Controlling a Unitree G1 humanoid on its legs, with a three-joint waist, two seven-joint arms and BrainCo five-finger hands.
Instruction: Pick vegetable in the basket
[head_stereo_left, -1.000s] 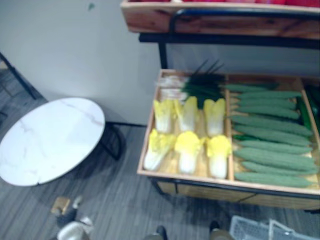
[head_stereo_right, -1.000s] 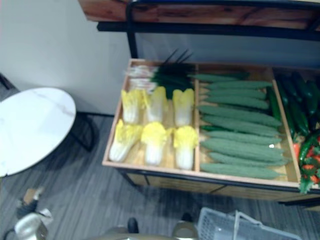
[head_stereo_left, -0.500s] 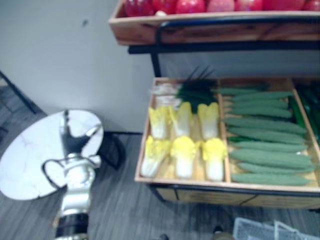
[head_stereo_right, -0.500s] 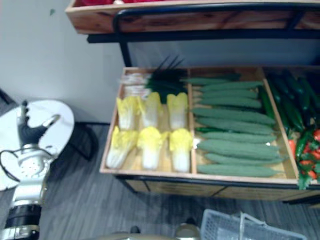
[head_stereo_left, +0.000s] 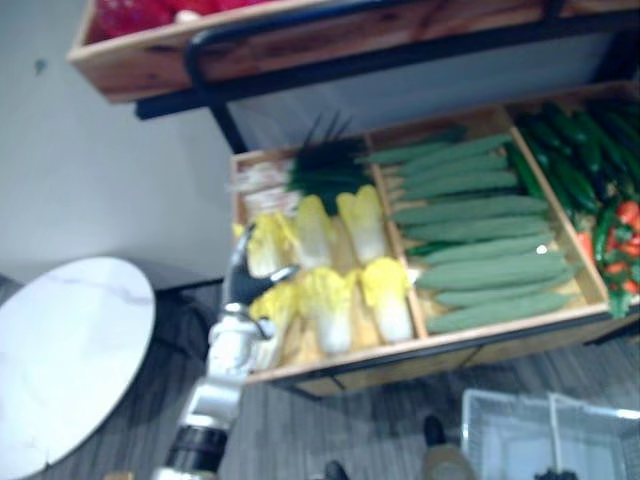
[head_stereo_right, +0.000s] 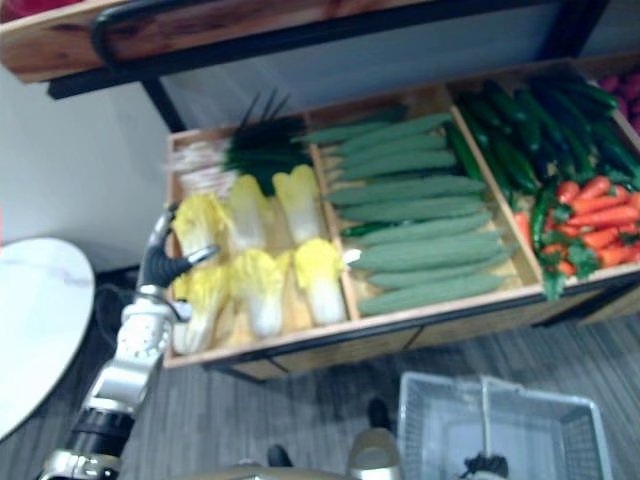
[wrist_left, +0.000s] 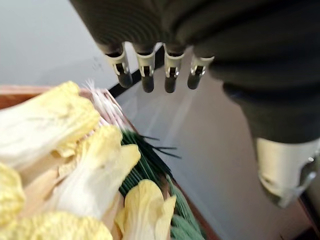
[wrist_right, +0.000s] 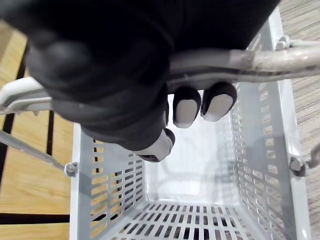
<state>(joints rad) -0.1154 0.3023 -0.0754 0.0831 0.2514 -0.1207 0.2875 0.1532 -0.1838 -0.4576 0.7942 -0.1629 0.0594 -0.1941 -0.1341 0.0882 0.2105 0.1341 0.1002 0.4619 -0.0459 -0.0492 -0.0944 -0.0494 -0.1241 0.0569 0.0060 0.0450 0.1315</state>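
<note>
Several yellow-white napa cabbages (head_stereo_left: 330, 300) lie in the left compartment of a wooden crate (head_stereo_left: 400, 355). My left hand (head_stereo_left: 243, 282) hovers open at the crate's front left corner, just above the nearest cabbage (head_stereo_right: 200, 300). In the left wrist view its fingers (wrist_left: 146, 70) are straight and its thumb (wrist_left: 285, 170) stands apart, with the cabbages (wrist_left: 75, 150) below and nothing held. A white plastic basket (head_stereo_right: 420, 430) hangs low at the right, and it has nothing in it. My right hand (wrist_right: 125, 65) is curled round its metal handle (wrist_right: 280, 57).
Long bumpy green gourds (head_stereo_left: 480, 240) take up the middle compartment, with dark cucumbers (head_stereo_right: 520, 140) and carrots (head_stereo_right: 590, 215) further right. Green chives (head_stereo_left: 320, 165) lie behind the cabbages. A wooden shelf (head_stereo_left: 150, 60) overhangs the crate. A round white table (head_stereo_left: 60, 360) stands at the left.
The camera has swung right and tilted. My left hand has risen from over the round table to the crate's front left corner, above the cabbages. The basket still hangs from my right hand.
</note>
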